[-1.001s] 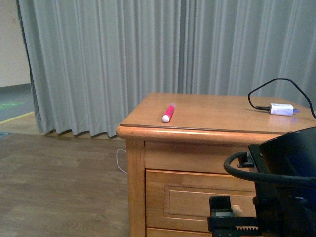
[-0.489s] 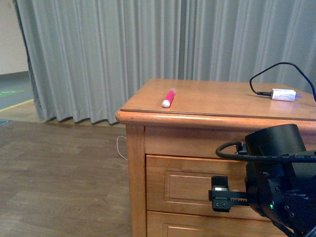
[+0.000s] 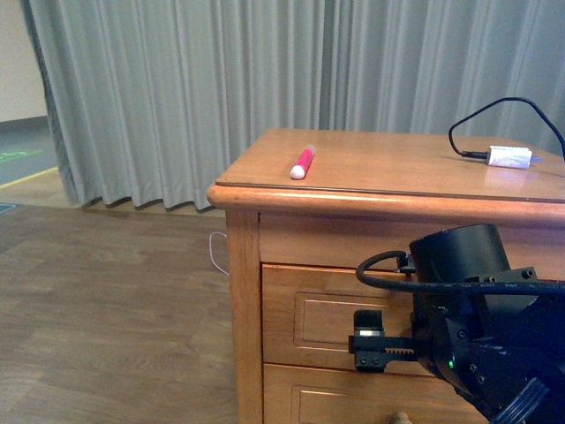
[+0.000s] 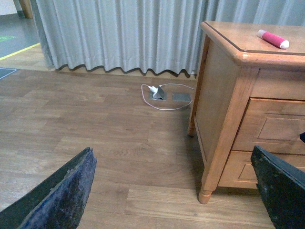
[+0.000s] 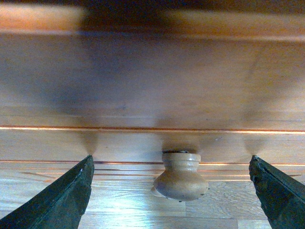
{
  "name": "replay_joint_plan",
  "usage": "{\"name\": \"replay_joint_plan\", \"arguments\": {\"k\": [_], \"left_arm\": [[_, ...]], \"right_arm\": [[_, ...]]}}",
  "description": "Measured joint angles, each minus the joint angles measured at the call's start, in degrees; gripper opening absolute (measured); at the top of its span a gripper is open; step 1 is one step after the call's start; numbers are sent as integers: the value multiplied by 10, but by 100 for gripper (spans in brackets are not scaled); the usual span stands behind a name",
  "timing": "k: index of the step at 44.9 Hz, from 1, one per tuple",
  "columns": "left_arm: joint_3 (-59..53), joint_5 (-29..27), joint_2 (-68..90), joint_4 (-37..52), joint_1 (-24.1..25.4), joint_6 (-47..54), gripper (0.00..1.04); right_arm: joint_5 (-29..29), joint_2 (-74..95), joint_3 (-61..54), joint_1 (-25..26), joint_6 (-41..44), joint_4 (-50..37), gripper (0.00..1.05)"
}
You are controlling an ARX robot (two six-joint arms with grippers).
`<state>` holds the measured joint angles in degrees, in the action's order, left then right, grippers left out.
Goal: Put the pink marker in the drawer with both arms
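Pink marker (image 3: 303, 162): bright pink barrel, white cap. Drawer (image 3: 305, 309): honey-brown wood, fine grain; knob (image 5: 180, 177) paler tan. Charger block (image 3: 510, 156) white, cable (image 3: 512, 100) black. Curtain (image 3: 177, 88): grey, vertical pleats. Floor (image 3: 106, 309): brown plank pattern.

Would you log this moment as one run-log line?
phase: pre-grasp | right gripper: open, fingers flanking knob, no contact | left gripper: open, above floor | pink marker: on cabinet top | drawer: closed
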<state>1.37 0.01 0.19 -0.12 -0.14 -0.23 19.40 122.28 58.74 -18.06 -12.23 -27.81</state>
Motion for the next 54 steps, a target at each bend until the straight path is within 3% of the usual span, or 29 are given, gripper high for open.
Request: {"name": "replay_joint_plan", "arguments": {"k": [4,19,23,33,54], "left_arm": [[0,0,0,0,0,0,99],[0,0,0,0,0,0,99],[0,0,0,0,0,0,99],[0,0,0,0,0,0,99],[0,0,0,0,0,0,99]], "right_arm": [[0,0,-2,1,0,-5,94],[-9,0,-13,10,4,-21,35],[-14,-1,-13,12,3,-11,24],[-48,-41,-50,19,-1,20,23],[-111,-246,-301,3,-3,42,25]]}}
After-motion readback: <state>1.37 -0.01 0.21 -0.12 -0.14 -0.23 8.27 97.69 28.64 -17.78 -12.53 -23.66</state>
